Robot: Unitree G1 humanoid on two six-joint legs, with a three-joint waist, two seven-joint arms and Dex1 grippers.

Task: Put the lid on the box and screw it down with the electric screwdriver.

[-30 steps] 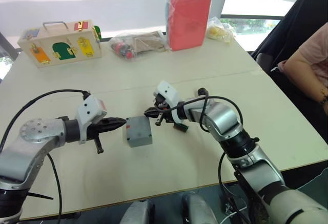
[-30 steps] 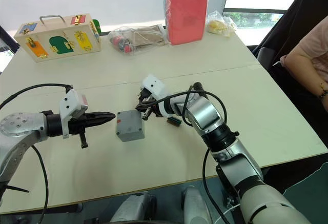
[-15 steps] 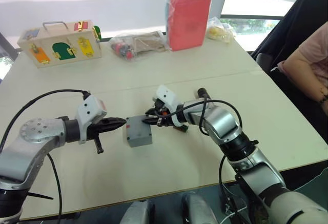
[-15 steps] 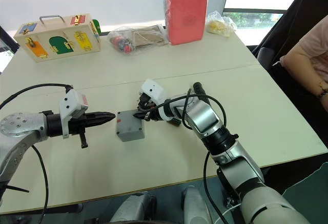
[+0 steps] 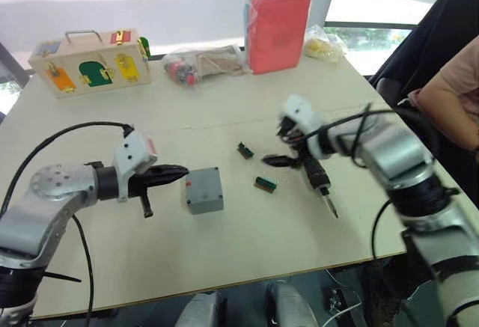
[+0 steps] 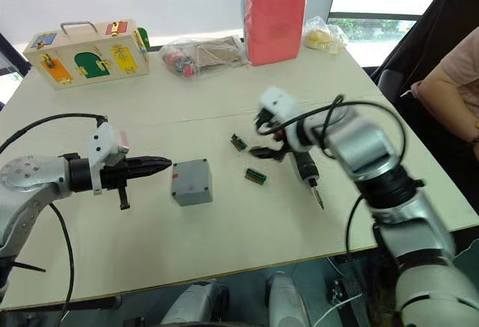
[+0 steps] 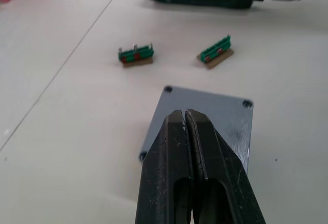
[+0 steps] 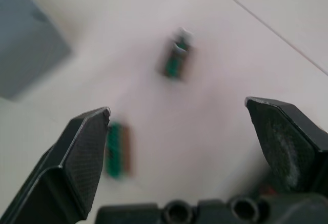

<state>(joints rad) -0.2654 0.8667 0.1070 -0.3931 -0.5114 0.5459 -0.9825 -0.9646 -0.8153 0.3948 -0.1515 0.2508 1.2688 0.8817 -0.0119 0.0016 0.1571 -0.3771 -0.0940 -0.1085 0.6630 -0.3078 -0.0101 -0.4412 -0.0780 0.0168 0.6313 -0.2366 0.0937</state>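
The grey box (image 5: 203, 190) stands mid-table with a flat grey top that has corner screw holes; this looks like the lid (image 7: 215, 112) seated on it. My left gripper (image 5: 179, 170) is shut, its tips at the box's left side, holding nothing. My right gripper (image 6: 273, 147) hangs open to the right of the box, over the rear end of the electric screwdriver (image 5: 318, 179). That black tool lies on the table with its bit toward the front edge. In the right wrist view both fingers (image 8: 87, 147) stand wide apart.
Two small green connector parts (image 5: 245, 150) (image 5: 265, 184) lie between the box and the screwdriver. At the back stand a wooden latch box (image 5: 90, 61), a bag of small parts (image 5: 202, 63) and a red-pink case (image 5: 277, 16). A person's arm (image 5: 449, 95) is at the right.
My right gripper has pulled back from the box to the right and opened. The green parts and the screwdriver now show uncovered. The left gripper has stayed put.
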